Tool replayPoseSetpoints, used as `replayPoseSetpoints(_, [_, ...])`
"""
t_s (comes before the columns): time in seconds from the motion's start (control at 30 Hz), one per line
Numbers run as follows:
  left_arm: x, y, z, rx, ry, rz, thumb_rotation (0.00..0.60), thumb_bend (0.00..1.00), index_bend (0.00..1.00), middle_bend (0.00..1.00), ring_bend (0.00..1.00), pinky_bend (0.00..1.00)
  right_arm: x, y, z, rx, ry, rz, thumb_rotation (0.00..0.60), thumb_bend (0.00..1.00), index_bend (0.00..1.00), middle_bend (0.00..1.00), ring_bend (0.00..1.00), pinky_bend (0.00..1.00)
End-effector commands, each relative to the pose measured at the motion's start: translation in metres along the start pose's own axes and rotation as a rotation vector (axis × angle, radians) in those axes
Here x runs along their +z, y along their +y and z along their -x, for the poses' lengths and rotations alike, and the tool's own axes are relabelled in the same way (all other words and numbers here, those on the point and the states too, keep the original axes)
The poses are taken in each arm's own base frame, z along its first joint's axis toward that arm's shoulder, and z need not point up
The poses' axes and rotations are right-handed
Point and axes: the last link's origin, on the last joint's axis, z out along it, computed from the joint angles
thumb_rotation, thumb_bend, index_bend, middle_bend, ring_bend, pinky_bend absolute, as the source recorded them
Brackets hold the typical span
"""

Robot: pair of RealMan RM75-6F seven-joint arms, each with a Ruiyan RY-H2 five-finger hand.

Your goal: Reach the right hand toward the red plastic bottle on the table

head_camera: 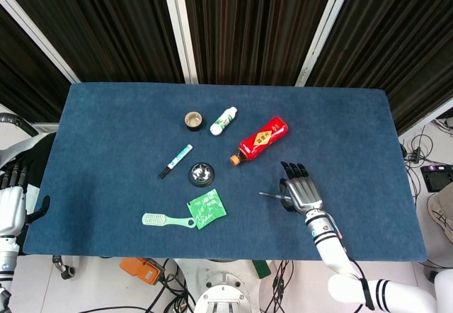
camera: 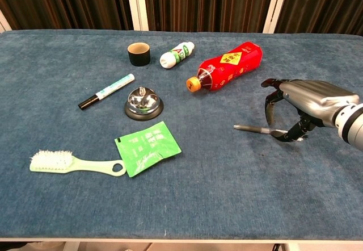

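The red plastic bottle (head_camera: 262, 140) (camera: 229, 66) lies on its side on the blue table (head_camera: 106, 129), right of centre, with its orange cap pointing to the near left. My right hand (head_camera: 299, 191) (camera: 298, 100) hovers to the bottle's near right, a hand's width away. Its fingers are spread and curved downward and it holds nothing. Under the hand lies a grey pen (camera: 252, 129), whose right end the hand hides. My left hand (head_camera: 8, 203) stays off the table's left edge, fingers straight, with nothing in it.
Left of the red bottle lie a small white bottle (head_camera: 224, 120), a brown cup (head_camera: 193, 120), a marker (head_camera: 175, 161) and a call bell (head_camera: 202, 174). A green packet (head_camera: 207, 208) and a green brush (head_camera: 167, 220) lie near the front edge.
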Motion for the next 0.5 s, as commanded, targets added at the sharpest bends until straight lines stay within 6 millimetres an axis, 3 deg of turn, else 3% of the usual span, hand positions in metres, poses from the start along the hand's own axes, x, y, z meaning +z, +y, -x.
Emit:
replayPoseSetpoints(0.03, [0.0, 0.0001, -0.0001, 0.0, 0.0, 0.001, 0.6, 0.34, 0.07, 0.0, 0.07, 0.13, 0.0013, -0.0017, 0.001, -0.005, -0.003, 0.0, 0.6, 0.5, 0.57, 0.09, 0.1, 0.11])
replayPoseSetpoints(0.5, [-0.0001, 0.0003, 0.0, 0.0, -0.001, 0.002, 0.6, 0.34, 0.07, 0.0, 0.07, 0.13, 0.006, -0.0056, 0.0041, -0.023, -0.017, 0.001, 0.6, 0.55, 0.59, 0.09, 0.1, 0.11])
